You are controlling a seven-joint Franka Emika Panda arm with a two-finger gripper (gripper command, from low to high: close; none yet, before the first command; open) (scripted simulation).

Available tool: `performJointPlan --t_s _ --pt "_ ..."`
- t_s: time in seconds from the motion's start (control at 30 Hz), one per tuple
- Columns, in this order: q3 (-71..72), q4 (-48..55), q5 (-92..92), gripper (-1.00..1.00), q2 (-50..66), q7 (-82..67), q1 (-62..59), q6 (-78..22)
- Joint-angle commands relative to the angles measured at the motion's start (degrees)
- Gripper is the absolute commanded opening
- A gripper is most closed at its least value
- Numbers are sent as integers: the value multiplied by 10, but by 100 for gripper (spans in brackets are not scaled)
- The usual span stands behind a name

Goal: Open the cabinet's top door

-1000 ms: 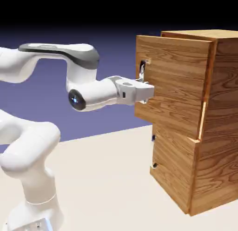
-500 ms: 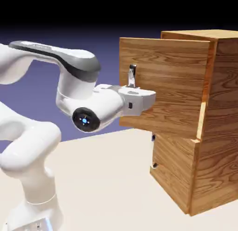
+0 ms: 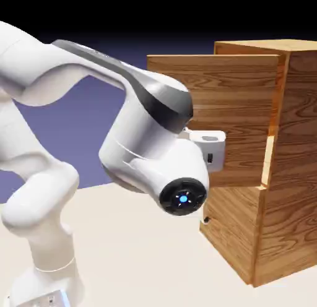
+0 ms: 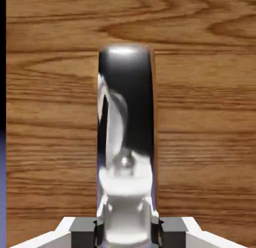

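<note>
Hand view, nearest: two-finger gripper [image 4: 128, 233], tips pinching the vertical bar handle [image 4: 125, 117], one each side, at pic's bottom edge. Handle shiny, rounded top end, mirror-like w/ dark + white reflections. Behind it, top door [image 4: 210, 122], wood grain running horiz. across the view. Thin dark/blue strip of backdrop [image 4: 2, 187] at left edge.

Ext. view: white Franka arm [image 3: 148, 138] in front, its rounded wrist w/ black disc + blue light hiding the fingertips & handle. Part of the white hand shows just R of wrist, against the door. Top door stands open, swung out twd ext. view's L, hinge side on the cabinet [image 3: 291, 169]. Lit gap at hinge edge. Lower door [image 3: 232, 228] below, dark handle mount visible. Cabinet at ext. view's R, on pale tabletop [image 3: 136, 256].
</note>
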Motion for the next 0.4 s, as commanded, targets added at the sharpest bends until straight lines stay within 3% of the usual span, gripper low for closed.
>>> performJointPlan --t_s 0.0,0.3,0.33,0.37 --pt "-7 20 -7 -100 21 -9 4 -21" --pt "-41 206 -58 -100 201 -95 14 -201" --pt "-41 206 -58 100 201 -95 14 -201" --pt "-41 206 -58 100 201 -95 14 -201"
